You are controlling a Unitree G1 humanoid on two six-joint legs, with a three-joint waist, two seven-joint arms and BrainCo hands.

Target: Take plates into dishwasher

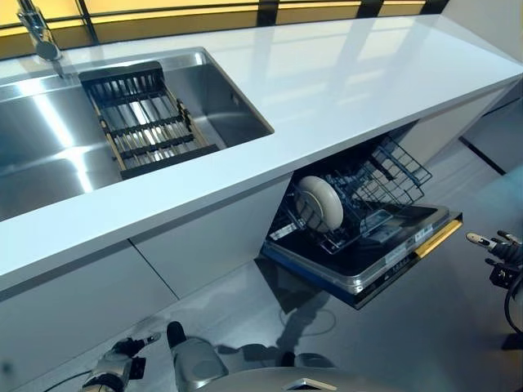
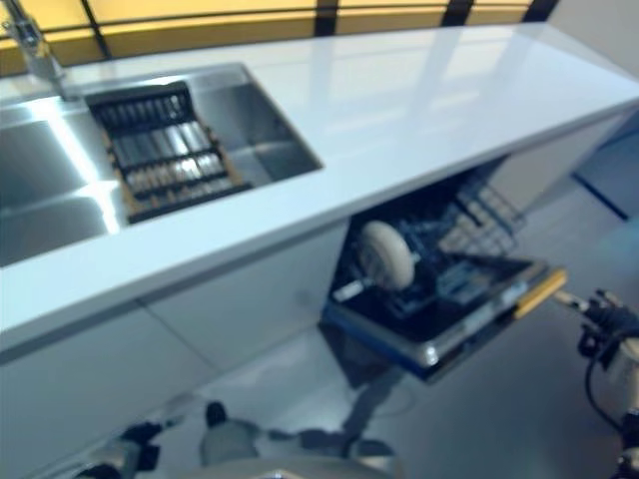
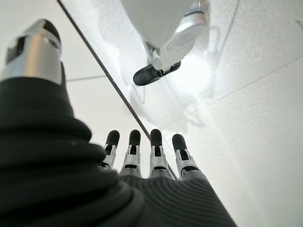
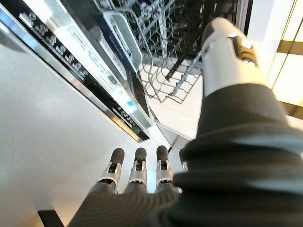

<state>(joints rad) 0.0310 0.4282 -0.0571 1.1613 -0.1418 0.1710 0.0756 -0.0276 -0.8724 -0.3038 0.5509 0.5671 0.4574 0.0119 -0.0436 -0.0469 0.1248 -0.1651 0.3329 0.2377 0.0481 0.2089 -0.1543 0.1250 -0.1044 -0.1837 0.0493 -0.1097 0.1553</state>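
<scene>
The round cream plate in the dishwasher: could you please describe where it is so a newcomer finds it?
Under the white countertop, the dishwasher's door hangs open. The round cream plate stands on edge in the pulled-out dark wire rack, the only dish there.

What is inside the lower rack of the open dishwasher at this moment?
One cream plate stands on edge in the wire rack, towards its left end. The rest of the visible rack looks empty. The part of the rack under the countertop is hidden.
</scene>
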